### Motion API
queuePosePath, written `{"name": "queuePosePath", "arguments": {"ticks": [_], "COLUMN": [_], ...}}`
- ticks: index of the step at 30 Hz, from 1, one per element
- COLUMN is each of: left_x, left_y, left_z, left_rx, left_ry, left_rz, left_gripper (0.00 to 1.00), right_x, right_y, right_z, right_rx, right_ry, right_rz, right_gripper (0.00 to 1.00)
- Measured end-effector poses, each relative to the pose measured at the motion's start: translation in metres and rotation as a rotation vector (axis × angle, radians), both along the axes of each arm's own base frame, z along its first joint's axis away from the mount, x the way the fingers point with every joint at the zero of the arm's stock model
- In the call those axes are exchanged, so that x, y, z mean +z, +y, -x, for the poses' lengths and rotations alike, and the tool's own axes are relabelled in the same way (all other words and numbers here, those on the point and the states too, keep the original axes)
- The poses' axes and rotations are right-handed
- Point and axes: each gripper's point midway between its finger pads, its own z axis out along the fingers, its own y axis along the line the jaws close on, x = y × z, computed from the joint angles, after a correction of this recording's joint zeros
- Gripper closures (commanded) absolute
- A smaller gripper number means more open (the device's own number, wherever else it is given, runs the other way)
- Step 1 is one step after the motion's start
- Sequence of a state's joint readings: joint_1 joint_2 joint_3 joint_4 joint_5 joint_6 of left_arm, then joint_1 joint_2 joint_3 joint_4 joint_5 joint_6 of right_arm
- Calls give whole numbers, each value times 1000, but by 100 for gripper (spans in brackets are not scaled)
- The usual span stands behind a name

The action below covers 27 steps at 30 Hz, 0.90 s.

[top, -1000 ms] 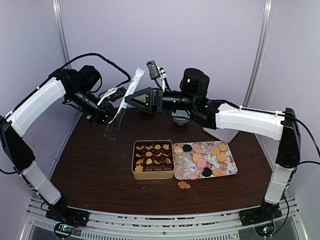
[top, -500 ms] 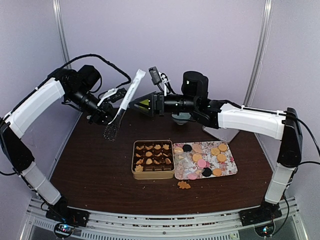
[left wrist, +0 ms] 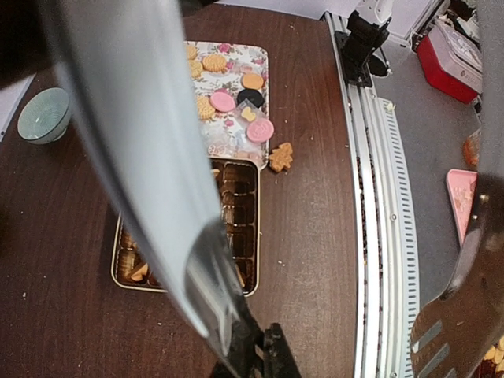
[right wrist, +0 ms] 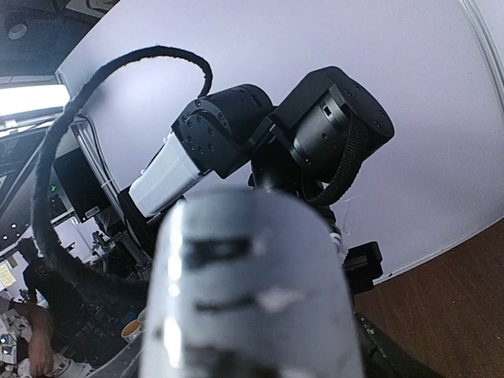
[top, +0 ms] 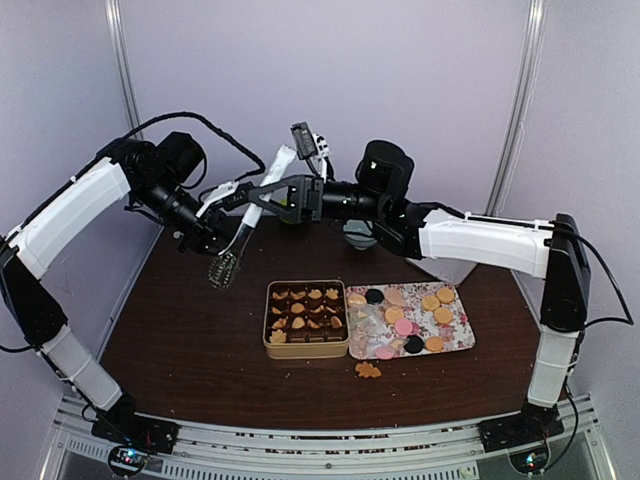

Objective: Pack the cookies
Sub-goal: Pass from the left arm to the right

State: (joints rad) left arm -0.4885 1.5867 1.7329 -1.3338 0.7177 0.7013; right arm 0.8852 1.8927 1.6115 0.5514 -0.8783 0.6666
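Observation:
The cookies (top: 412, 312), round tan, pink and black, lie on a floral tray (top: 460, 335). More sit in the cups of the tan tin (top: 306, 318). One leaf-shaped cookie (top: 368, 370) lies on the table in front. My left gripper (top: 228, 232) is shut on white tongs (top: 276, 165) with metal slotted tips and holds them tilted above the table's back left. My right gripper (top: 262, 195) is at the tongs' handle with a jaw on either side. The handle (right wrist: 252, 291) fills the lower middle of the right wrist view. The left wrist view shows the tongs (left wrist: 150, 157), tin (left wrist: 249, 236) and tray (left wrist: 236, 57) below.
A pale green bowl (top: 360, 236) stands at the back behind the right arm and also shows in the left wrist view (left wrist: 43, 114). A white sheet (top: 445, 268) lies at the back right. A metal rail (left wrist: 378, 236) runs along the near table edge.
My right gripper is still at the tongs' handle. The tongs have tilted and dropped slightly in my left gripper.

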Motion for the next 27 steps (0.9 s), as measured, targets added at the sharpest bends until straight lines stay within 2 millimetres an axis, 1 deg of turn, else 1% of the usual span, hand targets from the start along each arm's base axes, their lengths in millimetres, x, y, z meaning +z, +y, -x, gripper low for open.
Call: {"name": "queuePosePath", "arguments": {"ticks": [8,13,15,19,24,25,26,27], "left_x": [-4,-7,-8,-11,-11,-11,-12,-12], "left_y": [1,4,4,7,8,8,8,9], "left_z": [1,1,2,7,11,11,11,11], "left_rx": [-15,-17,-20,-15,-4,-3,-3,-2], "left_ry": [-12,-19,-18,15,48,48,49,48], "left_rz": [-15,-29,-31,-44,-50,-51,-53,-55], "left_gripper": [100,100,100,100,99,86,78,65], "right_x": [-2,-1,-3,-7,-11,-11,-12,-12], "right_y": [-4,-5,-5,-4,-4,-5,-6,-6], "right_z": [-4,-5,-4,-4,-5,-7,-9,-9], "right_rx": [18,47,58,72,73,70,66,63], "right_ry": [8,1,5,-15,-43,-46,-49,-51], "right_rz": [23,42,51,59,73,75,76,77], "right_gripper": [45,55,58,69,70,69,70,70]}}
